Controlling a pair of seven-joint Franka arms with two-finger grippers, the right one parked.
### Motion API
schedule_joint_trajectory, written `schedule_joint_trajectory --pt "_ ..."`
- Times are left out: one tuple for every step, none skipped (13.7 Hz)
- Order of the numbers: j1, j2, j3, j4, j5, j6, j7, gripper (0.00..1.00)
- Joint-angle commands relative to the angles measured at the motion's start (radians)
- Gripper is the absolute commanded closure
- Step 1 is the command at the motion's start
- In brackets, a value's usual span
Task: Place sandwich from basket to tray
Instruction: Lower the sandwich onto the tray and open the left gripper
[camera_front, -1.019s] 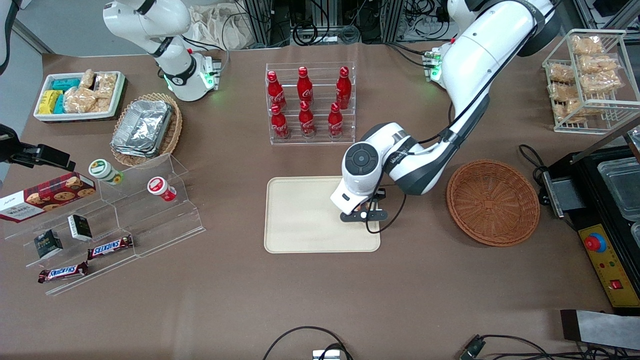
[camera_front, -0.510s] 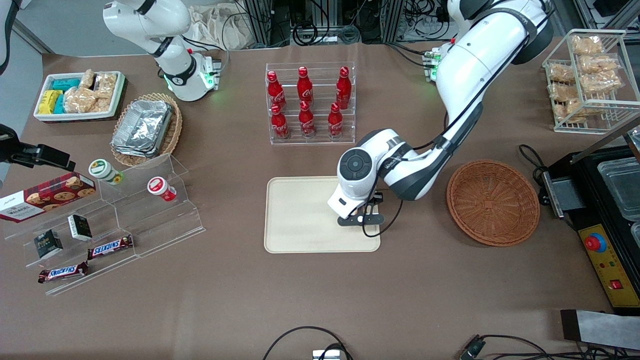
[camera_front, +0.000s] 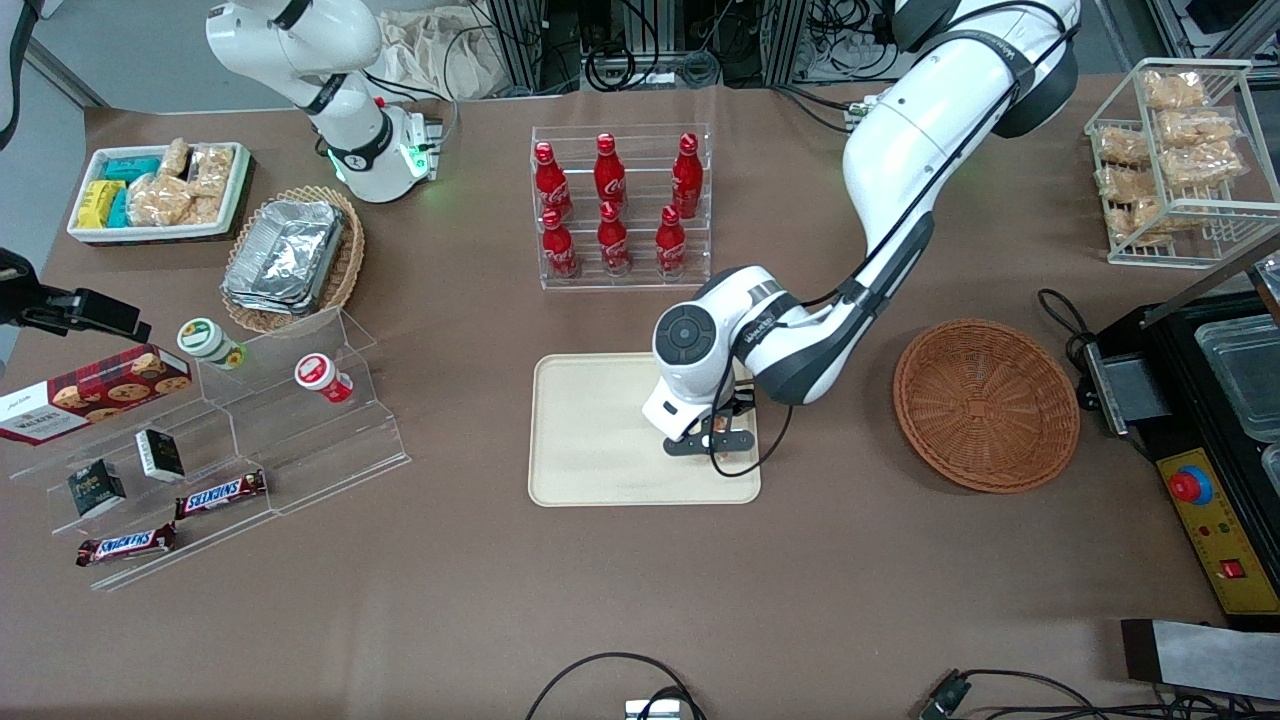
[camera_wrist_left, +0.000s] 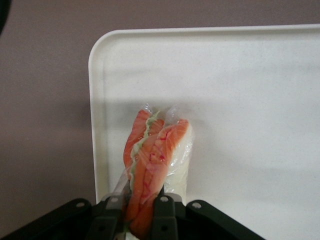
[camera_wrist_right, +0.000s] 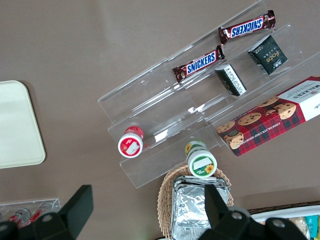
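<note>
The sandwich, a wrapped wedge showing orange-red and pale green filling at its cut edge, is held between the fingers of my left gripper, which is shut on it. It hangs just above the cream-beige tray, close to one rounded corner. In the front view the gripper is over the tray, at the end nearest the reddish-brown round basket, and the arm hides the sandwich there. Nothing lies in the basket.
An acrylic rack of red cola bottles stands farther from the front camera than the tray. Toward the parked arm's end are a stepped acrylic display with snacks and an oval wicker basket of foil containers. A wire rack of bagged snacks and a black machine sit toward the working arm's end.
My gripper has moved with the sandwich a little lower over the tray.
</note>
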Motion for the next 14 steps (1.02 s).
schedule_joint_trajectory --pt "-0.017 0.024 0.007 0.042 0.019 -0.022 -0.021 0.74" --pt "-0.017 0.022 0.008 0.042 0.019 -0.023 -0.021 0.70" --pt "-0.015 0.019 0.007 0.042 0.019 -0.023 -0.021 0.59" --pt "-0.015 0.016 0.007 0.042 0.019 -0.023 -0.019 0.49" --pt "-0.014 0.013 0.008 0.042 0.019 -0.025 -0.019 0.39" --pt "-0.012 0.010 0.007 0.042 0.019 -0.029 -0.021 0.32" --pt "-0.012 0.006 0.007 0.042 0.016 -0.044 -0.022 0.28" --pt "-0.006 -0.005 0.007 0.042 0.012 -0.066 -0.021 0.19" --pt "0.000 -0.011 0.007 0.042 0.009 -0.086 -0.022 0.00" --pt "0.003 -0.028 0.007 0.042 0.009 -0.095 -0.021 0.00" --pt "0.009 -0.039 0.007 0.042 0.004 -0.097 -0.021 0.00" --pt "0.020 -0.054 0.007 0.042 0.002 -0.097 -0.021 0.00" --pt "0.038 -0.073 0.005 0.042 -0.007 -0.101 -0.021 0.00" --pt "0.058 -0.099 0.005 0.042 -0.028 -0.116 -0.016 0.00"
